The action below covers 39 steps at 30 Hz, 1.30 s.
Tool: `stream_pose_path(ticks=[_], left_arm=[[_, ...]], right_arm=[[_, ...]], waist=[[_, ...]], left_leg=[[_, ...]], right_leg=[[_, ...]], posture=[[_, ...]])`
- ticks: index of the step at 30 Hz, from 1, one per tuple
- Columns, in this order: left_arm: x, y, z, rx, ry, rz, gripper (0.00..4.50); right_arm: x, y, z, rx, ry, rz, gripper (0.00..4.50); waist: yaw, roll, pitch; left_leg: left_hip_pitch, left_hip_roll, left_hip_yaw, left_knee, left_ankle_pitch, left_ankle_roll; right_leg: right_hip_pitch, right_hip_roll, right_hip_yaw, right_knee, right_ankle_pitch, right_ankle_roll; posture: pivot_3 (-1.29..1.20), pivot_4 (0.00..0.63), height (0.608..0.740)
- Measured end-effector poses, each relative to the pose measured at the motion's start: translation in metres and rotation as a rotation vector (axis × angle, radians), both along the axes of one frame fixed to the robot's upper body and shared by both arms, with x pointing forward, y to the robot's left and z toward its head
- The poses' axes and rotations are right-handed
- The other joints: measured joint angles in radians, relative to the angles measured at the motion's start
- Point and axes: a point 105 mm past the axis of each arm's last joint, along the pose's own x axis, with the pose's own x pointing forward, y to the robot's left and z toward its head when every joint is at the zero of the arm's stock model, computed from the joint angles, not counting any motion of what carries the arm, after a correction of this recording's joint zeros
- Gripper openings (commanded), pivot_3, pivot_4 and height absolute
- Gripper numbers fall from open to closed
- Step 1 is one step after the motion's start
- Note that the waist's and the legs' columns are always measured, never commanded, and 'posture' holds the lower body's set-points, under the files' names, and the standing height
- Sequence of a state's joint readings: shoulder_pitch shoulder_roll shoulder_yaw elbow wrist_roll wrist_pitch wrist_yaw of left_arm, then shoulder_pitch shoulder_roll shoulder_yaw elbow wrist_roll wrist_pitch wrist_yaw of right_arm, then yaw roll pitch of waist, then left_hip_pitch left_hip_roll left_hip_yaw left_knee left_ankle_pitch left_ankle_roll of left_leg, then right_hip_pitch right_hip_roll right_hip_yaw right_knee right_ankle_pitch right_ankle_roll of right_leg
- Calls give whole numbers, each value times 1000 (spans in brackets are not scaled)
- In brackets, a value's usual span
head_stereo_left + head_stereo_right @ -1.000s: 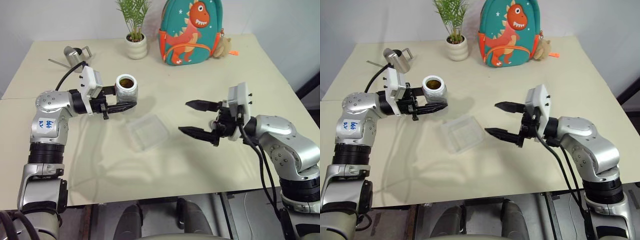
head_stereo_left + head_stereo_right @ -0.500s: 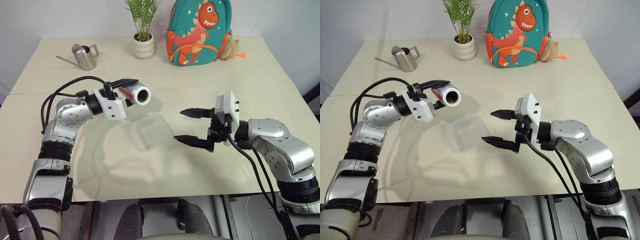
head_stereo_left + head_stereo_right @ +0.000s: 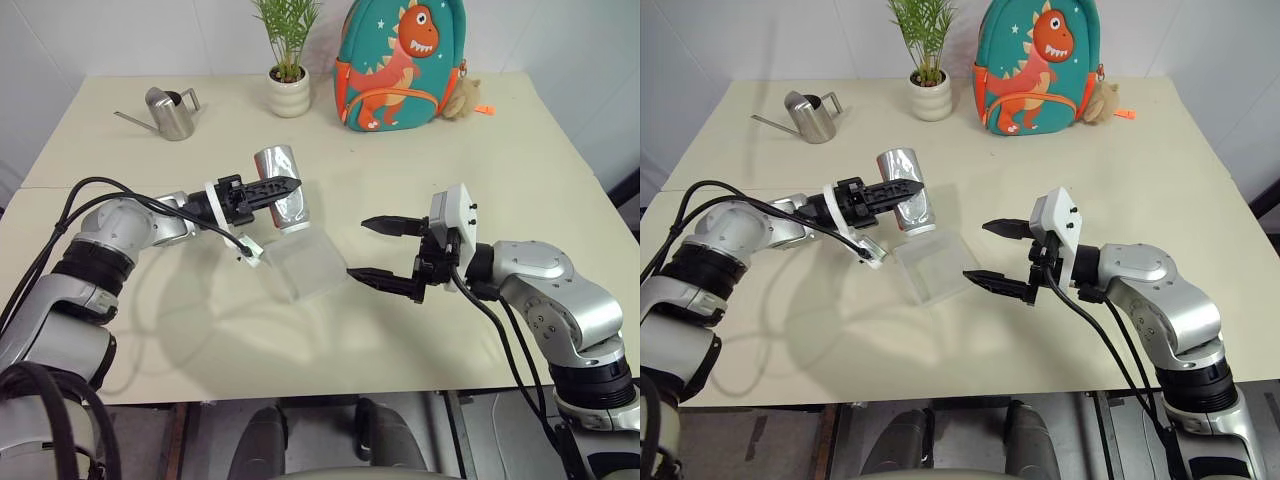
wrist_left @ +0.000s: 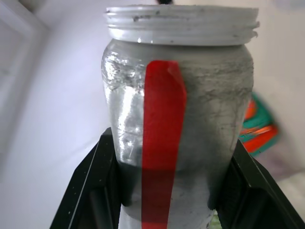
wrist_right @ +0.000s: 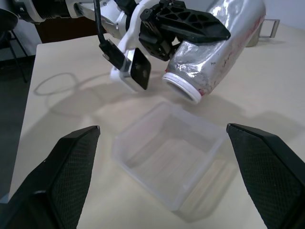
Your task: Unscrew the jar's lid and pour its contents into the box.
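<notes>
My left gripper [image 3: 288,190] is shut on the jar [image 3: 293,210], a silver jar with a red stripe [image 4: 162,143]. The jar is tipped over, its open threaded mouth [image 5: 181,89] pointing down above the far edge of the box [image 3: 325,285]. The box is a clear shallow tray on the table. My right gripper [image 3: 358,249] stands open and empty just right of the box, pointing at it. The lid is out of view. The contents are hidden; I cannot make them out in the jar or in the box.
A steel watering can [image 3: 172,112] stands at the back left of the beige table. A potted plant [image 3: 287,90] and a green dinosaur backpack [image 3: 400,62] stand at the back.
My left wrist has rolled over, turning the jar from mouth-up through sideways to mouth-down above the box. My right gripper has kept still and open.
</notes>
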<state>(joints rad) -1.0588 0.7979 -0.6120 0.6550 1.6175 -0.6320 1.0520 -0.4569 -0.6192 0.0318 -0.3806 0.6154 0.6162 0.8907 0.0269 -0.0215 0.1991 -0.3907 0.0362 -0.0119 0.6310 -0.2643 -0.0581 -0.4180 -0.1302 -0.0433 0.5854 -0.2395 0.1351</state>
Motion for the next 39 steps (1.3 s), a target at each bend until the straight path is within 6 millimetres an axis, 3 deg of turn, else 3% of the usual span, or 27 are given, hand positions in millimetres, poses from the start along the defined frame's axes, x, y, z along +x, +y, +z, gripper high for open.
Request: stream_pose_path(ticks=[8,14,18,22,26,30,34,36,39], left_arm=[[-8,-4,-6,12,-151,-102,2006],[-10,-1,5,18,-292,-124,2006],[-12,-3,4,20,-298,-140,2006],[-16,-6,8,-50,-183,-156,2006],[-5,2,22,-271,174,-49,2006],[22,48,32,-697,583,189,2006],[49,105,8,-1258,1036,342,2006],[51,142,-3,-1511,1160,378,2006],[47,190,-10,-1841,1185,385,2006]], right_arm=[[1,2,0,22,3,-14,4474],[2,4,0,35,5,-14,4474],[2,5,0,39,5,-12,4474],[2,5,0,40,5,-11,4474],[1,5,0,40,6,-8,4474],[0,5,0,37,10,7,4474],[1,4,-3,36,25,16,4474],[2,3,-4,36,32,16,4474],[3,4,-3,35,33,28,4474]], waist=[[-4,0,0],[-1,0,0],[-1,0,0],[-1,0,0],[-4,0,0],[-8,0,0],[-8,-1,0],[-14,-1,0],[-22,-2,-1]], left_leg=[[-1,0,0,0,0,0],[-1,0,0,0,0,0],[-1,0,0,1,0,-1],[-1,0,0,1,0,-1],[0,0,0,1,0,-1],[1,0,3,2,0,-1],[0,0,3,7,0,-1],[0,0,3,8,0,-1],[1,0,3,8,0,0]], right_leg=[[-2,0,0,2,-1,0],[-2,0,0,3,-1,0],[-2,0,0,2,-1,0],[-2,0,0,2,-1,0],[-2,0,0,3,-1,-1],[-2,-1,2,4,-1,-2],[-2,-1,2,6,-1,-1],[-2,-1,2,7,0,-1],[-2,-1,2,8,0,-1]], posture=[[0,150,740],[0,150,740],[0,150,740],[0,150,740],[0,150,740],[0,150,740],[0,150,740],[0,150,740],[0,150,740]])
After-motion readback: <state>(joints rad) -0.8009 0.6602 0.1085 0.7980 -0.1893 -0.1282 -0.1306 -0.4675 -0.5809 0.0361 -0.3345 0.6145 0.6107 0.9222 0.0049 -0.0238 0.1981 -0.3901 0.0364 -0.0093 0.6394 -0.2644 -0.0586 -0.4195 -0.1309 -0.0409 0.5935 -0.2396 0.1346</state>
